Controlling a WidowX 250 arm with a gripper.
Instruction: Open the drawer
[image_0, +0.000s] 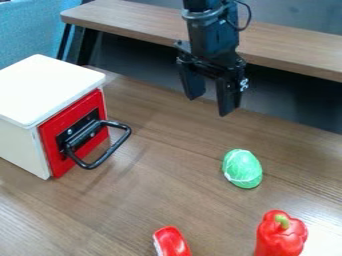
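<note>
Red-fronted boxy drawer (72, 117) likely slides lightly; grip its stiff-looking black loop handle (112, 148) mid-bar. Your black two-finger pincer (211, 103) gapes wide at its two o'clock.

Premises are consistent with a robotics lab or similar test room; the exact type cannot be confirmed. Grounds: a black robot arm (210, 35) hangs over a wood-grain table (127, 210). On this table sit small props, spaced apart: a white box (40, 90) with a red drawer front (53, 131), a green egg-shaped object (242, 169), a red bell pepper (279, 237) and a red object (172, 242) cut off by the lower edge. Behind stands a second wood-grain surface (290, 47), office-like in build. Blue fabric (30, 30), apparently upholstery, is noted at upper left.
</note>
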